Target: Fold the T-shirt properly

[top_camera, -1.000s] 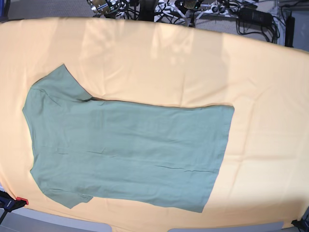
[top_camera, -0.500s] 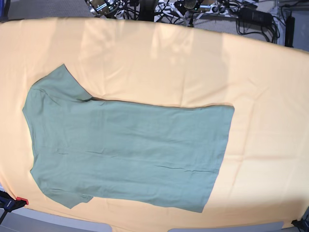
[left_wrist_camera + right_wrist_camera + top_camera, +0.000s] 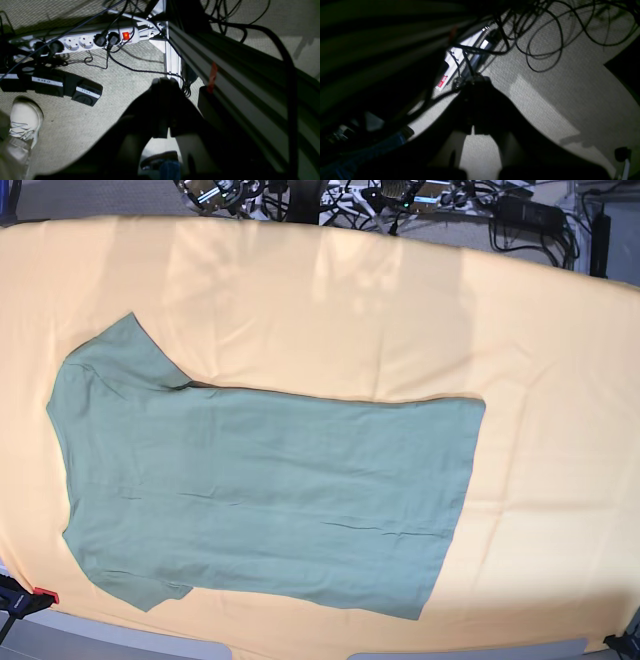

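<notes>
Surface: I see the whole surface [image 3: 560, 360] draped in a yellow-orange cloth [image 3: 300, 300], with sunlit patches across the far side.
Shirt position: the T-shirt [image 3: 270, 490] lies flat on that cloth toward the near edge, collar end to the base view's left, hem to its right, one sleeve pointing away and the other toward the near edge.
Shirt look: plain sage green, no print showing, a few shallow creases across the body.
Handling: I judge it light, limp and thin; it will drape and drag rather than hold a line, and may slide over the cloth beneath.
Where to hold: I would pinch it at the hem corners or the shoulder seams, taking only the green layer.
Left tool [image 3: 163, 110]: off the surface, above carpet and a power strip [image 3: 82, 41]; its tips look pressed together, holding nothing.
Right tool [image 3: 475, 107]: also over the floor among cables [image 3: 540, 37]; dark, but its fingers are closed, with nothing clearly held.
</notes>
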